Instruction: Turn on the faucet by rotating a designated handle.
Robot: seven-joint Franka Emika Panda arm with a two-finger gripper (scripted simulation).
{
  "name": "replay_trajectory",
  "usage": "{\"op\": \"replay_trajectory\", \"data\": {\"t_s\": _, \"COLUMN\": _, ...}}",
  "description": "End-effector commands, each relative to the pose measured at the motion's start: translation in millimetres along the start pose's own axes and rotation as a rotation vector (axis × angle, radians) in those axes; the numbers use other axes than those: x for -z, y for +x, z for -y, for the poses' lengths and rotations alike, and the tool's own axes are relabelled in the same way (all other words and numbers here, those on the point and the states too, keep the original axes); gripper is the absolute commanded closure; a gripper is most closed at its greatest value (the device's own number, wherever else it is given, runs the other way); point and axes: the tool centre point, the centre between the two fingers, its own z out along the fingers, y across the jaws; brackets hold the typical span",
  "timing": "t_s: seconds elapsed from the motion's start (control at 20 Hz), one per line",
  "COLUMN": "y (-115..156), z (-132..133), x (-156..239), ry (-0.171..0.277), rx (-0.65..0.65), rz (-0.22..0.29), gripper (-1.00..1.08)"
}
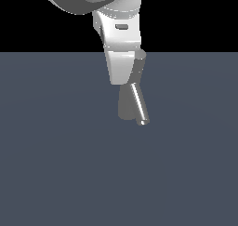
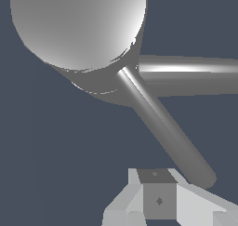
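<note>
In the wrist view the faucet (image 2: 76, 27) shows from above as a large round grey cap. The handle (image 2: 167, 132), a thin straight rod, runs diagonally out from the cap's edge. The thicker shiny spout (image 2: 195, 74) leaves the faucet under it in another direction. My gripper (image 2: 158, 192) appears shut with nothing in it, right beside the handle's free end; I cannot tell whether they touch. In the exterior view my gripper (image 1: 117, 78) hangs against the faucet's (image 1: 125, 104) top and hides the handle. The slanted spout (image 1: 139, 106) shows below it.
The faucet stands on a flat blue-grey floor (image 1: 56, 164) that fills the scene. The white arm (image 1: 116, 29) comes down from above the faucet.
</note>
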Motion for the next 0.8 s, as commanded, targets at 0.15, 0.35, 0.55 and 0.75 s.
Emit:
{"op": "replay_trajectory", "data": {"t_s": 0.15, "y": 16.4, "z": -11.4, "x": -0.4, "ry": -0.007, "rx": -0.021, "rz": -0.014, "gripper": 1.08}}
{"op": "replay_trajectory", "data": {"t_s": 0.35, "y": 19.7, "z": -15.8, "x": -0.3, "ry": -0.007, "rx": -0.022, "rz": -0.014, "gripper": 1.08}}
{"op": "replay_trajectory", "data": {"t_s": 0.55, "y": 23.4, "z": -20.4, "x": -0.3, "ry": -0.008, "rx": -0.023, "rz": -0.014, "gripper": 1.08}}
{"op": "replay_trajectory", "data": {"t_s": 0.75, "y": 26.9, "z": -25.0, "x": -0.2, "ry": -0.008, "rx": -0.023, "rz": -0.015, "gripper": 1.08}}
